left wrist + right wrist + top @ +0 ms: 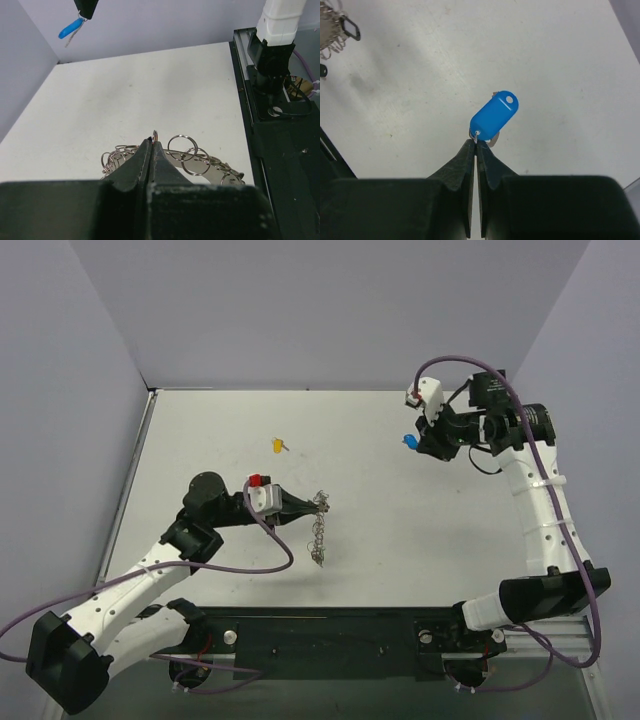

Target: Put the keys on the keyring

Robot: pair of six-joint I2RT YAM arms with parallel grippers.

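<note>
- left end effector (322, 503): jaws are seen pressed together in the left wrist view (153, 143), with one small wire ring of the keyring (319, 532) pinched at the very tip.
- keyring is found near the middle of the bench (420, 540), slightly left of centre. in the top view it is stretched as a thin silvery chain from the left fingertips toward the near edge. in the left wrist view (200, 162) it is shown as a cluster of overlapping split rings spread under and to the right of the fingers. it is held lifted off the surface.
- right end effector (416, 445): jaws are closed (476, 143), clamped on the small metal loop at one end of the blue key (495, 116).
- blue key is held in the air at the far right part of the bench (408, 443), well apart from the keyring. its blue plastic head is pointed away from the fingers, and a hole is visible at its free end. only a sliver of metal is seen behind the head. from the left wrist view it is seen hanging against the back wall (70, 29).
- yellow key (279, 446) is laid on the bench alone, beyond the keyring toward the back wall, and is touched by neither arm.
- keyring edge is also caught in the top left corner of the right wrist view (331, 30).
</note>
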